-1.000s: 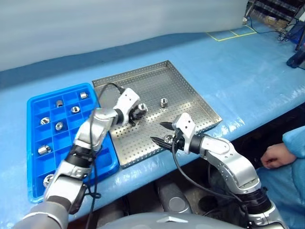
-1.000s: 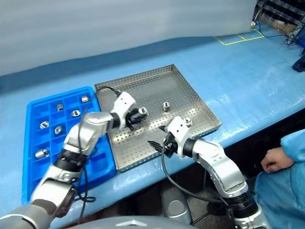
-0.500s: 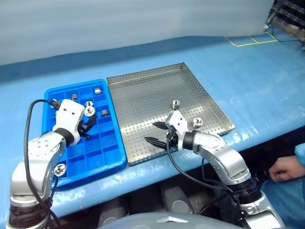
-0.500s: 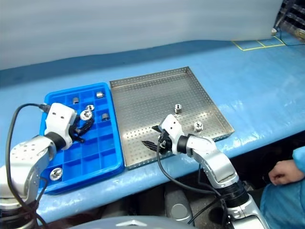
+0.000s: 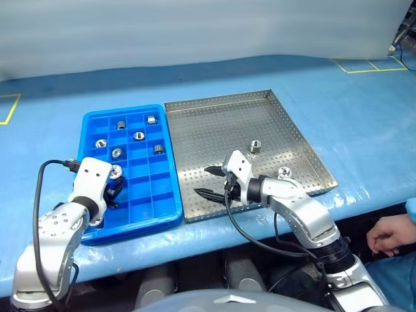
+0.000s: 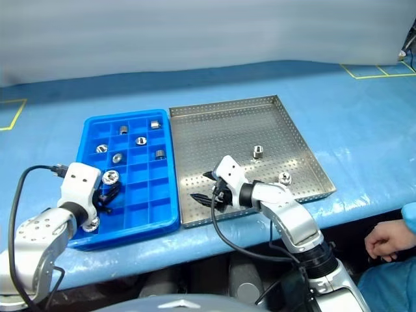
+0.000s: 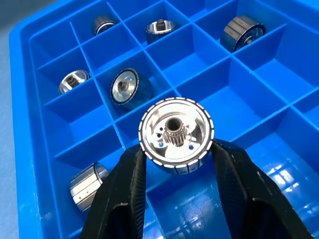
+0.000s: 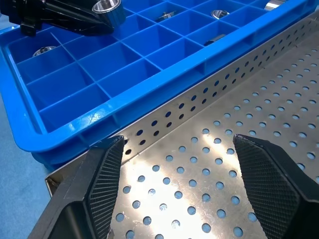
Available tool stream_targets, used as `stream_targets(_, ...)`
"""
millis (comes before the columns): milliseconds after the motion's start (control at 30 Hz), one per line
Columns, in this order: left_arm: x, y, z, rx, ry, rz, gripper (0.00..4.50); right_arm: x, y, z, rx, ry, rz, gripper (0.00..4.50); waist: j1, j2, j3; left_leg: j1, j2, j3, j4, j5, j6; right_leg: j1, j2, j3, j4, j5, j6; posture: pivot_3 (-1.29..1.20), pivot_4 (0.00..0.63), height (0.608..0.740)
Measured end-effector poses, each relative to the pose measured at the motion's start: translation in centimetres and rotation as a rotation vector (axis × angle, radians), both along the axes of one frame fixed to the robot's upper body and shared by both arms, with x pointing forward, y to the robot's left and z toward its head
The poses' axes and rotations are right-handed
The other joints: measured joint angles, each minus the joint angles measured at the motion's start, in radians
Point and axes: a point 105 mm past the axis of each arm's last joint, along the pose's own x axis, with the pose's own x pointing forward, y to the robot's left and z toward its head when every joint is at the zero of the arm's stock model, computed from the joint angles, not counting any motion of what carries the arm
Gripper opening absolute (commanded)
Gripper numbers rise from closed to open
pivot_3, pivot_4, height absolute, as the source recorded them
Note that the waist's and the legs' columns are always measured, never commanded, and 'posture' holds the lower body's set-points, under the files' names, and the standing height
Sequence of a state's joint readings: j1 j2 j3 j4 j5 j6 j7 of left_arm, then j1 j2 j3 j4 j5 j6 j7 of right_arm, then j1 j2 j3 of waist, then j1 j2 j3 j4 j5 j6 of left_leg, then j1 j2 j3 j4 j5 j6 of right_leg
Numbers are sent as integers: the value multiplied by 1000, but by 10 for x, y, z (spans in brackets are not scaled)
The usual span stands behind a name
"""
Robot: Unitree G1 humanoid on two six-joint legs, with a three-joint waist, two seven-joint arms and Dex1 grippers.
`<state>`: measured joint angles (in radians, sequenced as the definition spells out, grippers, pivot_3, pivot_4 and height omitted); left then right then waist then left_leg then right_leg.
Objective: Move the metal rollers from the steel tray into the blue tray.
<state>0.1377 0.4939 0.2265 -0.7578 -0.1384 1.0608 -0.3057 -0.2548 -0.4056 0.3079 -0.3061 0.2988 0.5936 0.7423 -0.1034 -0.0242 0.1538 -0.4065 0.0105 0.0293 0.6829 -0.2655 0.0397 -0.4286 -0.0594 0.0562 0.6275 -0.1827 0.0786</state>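
Observation:
My left gripper is shut on one of the metal rollers, a shiny toothed cylinder with a central hole. It hangs over the near left compartments of the blue tray. Several rollers lie in the tray's far cells, such as one roller. The steel tray lies to the right, holding two rollers. My right gripper stands open and empty over the steel tray's near left corner, beside the blue tray's wall.
Both trays rest side by side on a blue-covered table. A person's hand shows past the table's near right edge. Yellow tape marks lie at the far right.
The camera has swung left. My left gripper carried the roller from the steel tray leftward and nearer, to above the blue tray's near cells. The right gripper moved a little leftward and stayed open.

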Motion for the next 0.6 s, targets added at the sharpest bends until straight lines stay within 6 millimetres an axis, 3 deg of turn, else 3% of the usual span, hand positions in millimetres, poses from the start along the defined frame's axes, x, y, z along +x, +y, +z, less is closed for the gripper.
stream_targets(233,-2,-1,-4,-4,14,-3,1673,0,0,0,-3,-1,-1,3700,10,0,0,0,0,0,0,0,0,0,0,-1,0,0,0,-120,150,740)
stream_targets(500,-7,0,-9,-7,38,-11,4378,1,-2,-1,-18,-8,-12,3700,10,0,0,0,0,0,0,0,0,0,0,-1,0,0,-1,-124,150,740)
stream_targets(600,-5,-2,-6,-23,16,-10,4469,2,-2,-1,-20,-9,-14,3700,19,0,0,0,0,0,0,0,0,1,-1,-1,0,0,-1,-125,150,740)
